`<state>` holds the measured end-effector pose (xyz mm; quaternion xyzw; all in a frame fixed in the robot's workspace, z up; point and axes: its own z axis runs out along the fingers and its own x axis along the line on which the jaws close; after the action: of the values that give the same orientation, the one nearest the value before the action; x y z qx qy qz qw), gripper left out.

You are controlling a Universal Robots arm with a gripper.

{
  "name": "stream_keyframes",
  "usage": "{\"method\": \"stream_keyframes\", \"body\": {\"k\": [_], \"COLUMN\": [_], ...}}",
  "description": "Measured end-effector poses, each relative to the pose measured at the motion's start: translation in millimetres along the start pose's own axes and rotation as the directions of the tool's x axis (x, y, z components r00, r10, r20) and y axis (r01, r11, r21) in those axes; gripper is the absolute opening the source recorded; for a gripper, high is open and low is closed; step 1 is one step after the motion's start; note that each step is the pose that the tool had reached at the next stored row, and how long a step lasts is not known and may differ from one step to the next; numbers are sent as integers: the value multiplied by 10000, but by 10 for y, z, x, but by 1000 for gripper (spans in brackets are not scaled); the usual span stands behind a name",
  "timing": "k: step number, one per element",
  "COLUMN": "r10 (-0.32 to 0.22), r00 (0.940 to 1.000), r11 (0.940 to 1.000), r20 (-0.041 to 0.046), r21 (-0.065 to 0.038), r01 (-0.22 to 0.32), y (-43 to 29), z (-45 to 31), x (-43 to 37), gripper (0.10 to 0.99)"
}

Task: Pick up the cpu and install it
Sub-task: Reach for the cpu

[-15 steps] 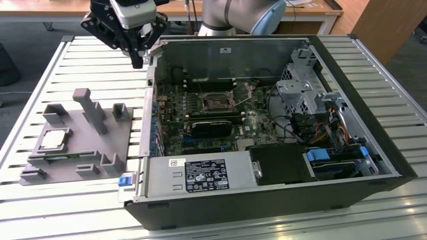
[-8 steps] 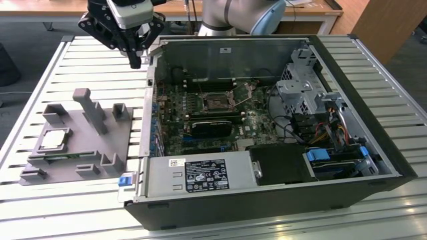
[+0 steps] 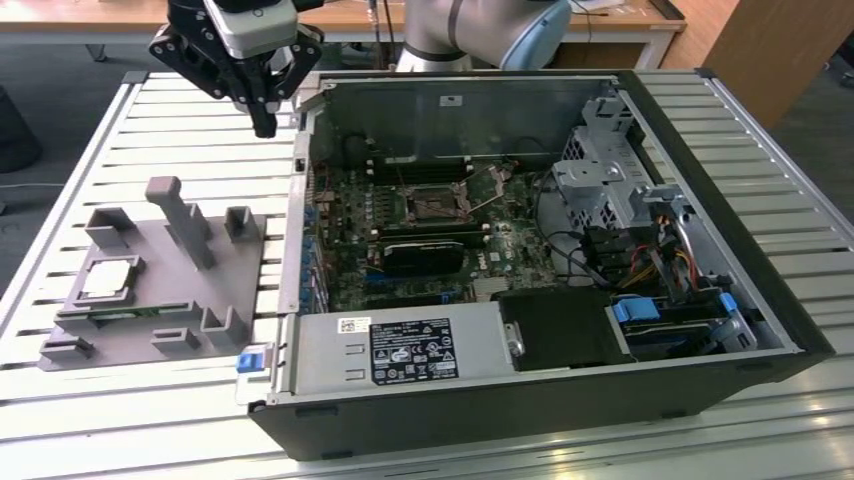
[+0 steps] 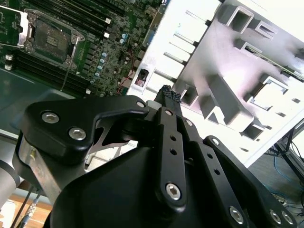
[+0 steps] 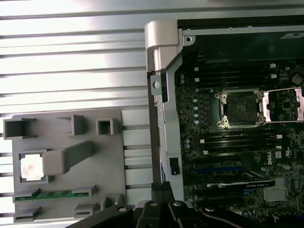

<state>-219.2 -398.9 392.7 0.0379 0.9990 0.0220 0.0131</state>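
Observation:
The cpu (image 3: 107, 278) (image 5: 32, 167) lies flat in a square pocket of the grey plastic tray (image 3: 187, 285) (image 5: 102, 161), its silvery top facing up. My gripper (image 3: 263, 122) (image 5: 161, 186) (image 4: 166, 91) hangs shut and holds nothing. It is above the slatted table, beyond the tray and just outside the open computer case's wall. Inside the case, the motherboard socket (image 3: 434, 207) (image 5: 239, 108) (image 4: 50, 40) stands with its metal frame swung open.
A green memory stick (image 3: 120, 317) (image 5: 54, 194) lies in a tray slot near the cpu. A tall grey post (image 3: 180, 215) rises from the tray. The open case (image 3: 747, 330) holds a power supply (image 3: 400, 350), a drive cage (image 3: 601, 180) and cables. The slatted table (image 3: 174, 420) surrounds everything.

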Motion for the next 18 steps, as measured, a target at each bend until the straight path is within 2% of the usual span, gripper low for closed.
{"method": "stream_keyframes", "body": {"k": [18], "r10": [0], "r00": [10000], "r11": [10000], "r20": [1], "r21": [0], "r01": [0], "y": [-10], "z": [0], "x": [135], "gripper": [106]}}
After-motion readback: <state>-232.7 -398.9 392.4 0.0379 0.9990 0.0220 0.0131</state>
